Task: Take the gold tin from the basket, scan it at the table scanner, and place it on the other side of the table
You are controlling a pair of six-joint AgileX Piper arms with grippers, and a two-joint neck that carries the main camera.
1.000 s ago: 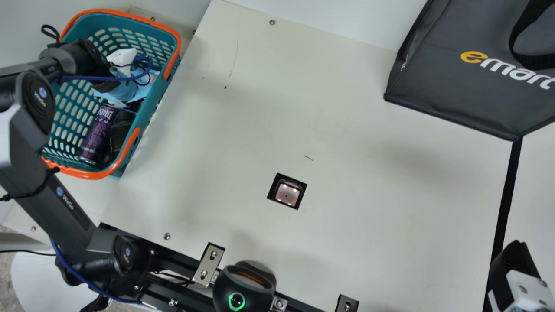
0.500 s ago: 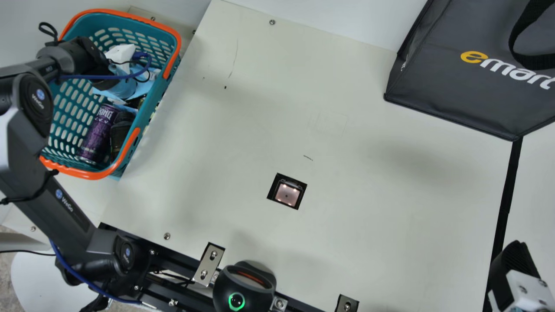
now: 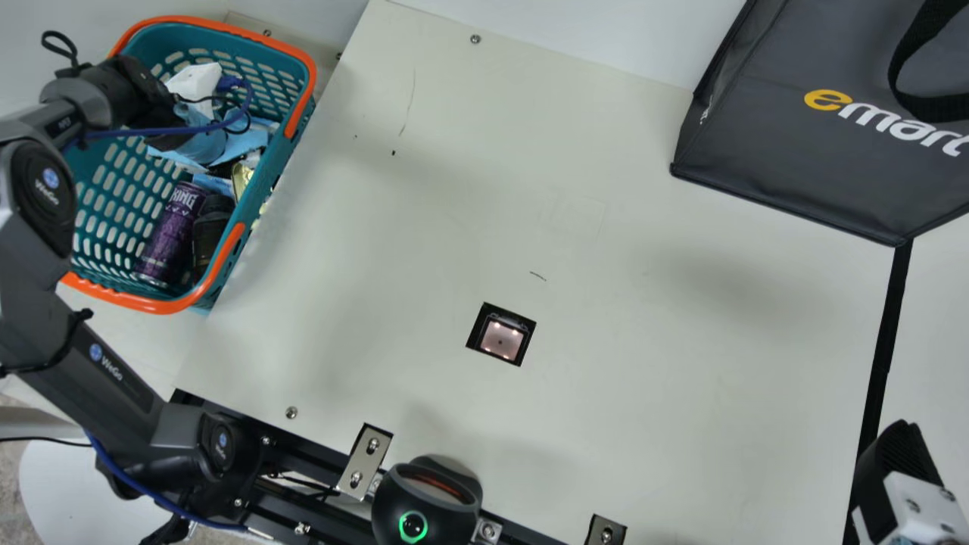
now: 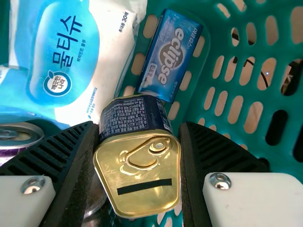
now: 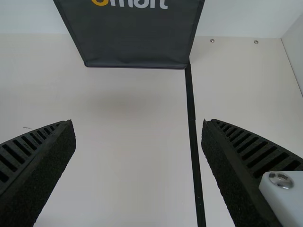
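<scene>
Where left fingers (image 4: 194,165) clasp gold tin (image 4: 137,177), sides partly hidden, bag (image 3: 787,144) cropped

The boxy gold metal tin (image 4: 147,189), navy-labelled with rounded corners, tilts inside the orange-rimmed teal plastic basket (image 3: 297,113), its sealed ring-pull end toward the left wrist camera. The square black scanner (image 3: 501,339) sits lit, recessed in the cream surface (image 3: 666,363).

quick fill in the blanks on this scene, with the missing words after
The gold tin sits between the fingers of the ____ gripper. Across the tin's lid, below the ring pull, runs a ____ bar. The basket has a teal body and an ____ rim. Inside, the small box beyond the tin is mostly ____.

Missing words: left; black; orange; blue.
</scene>
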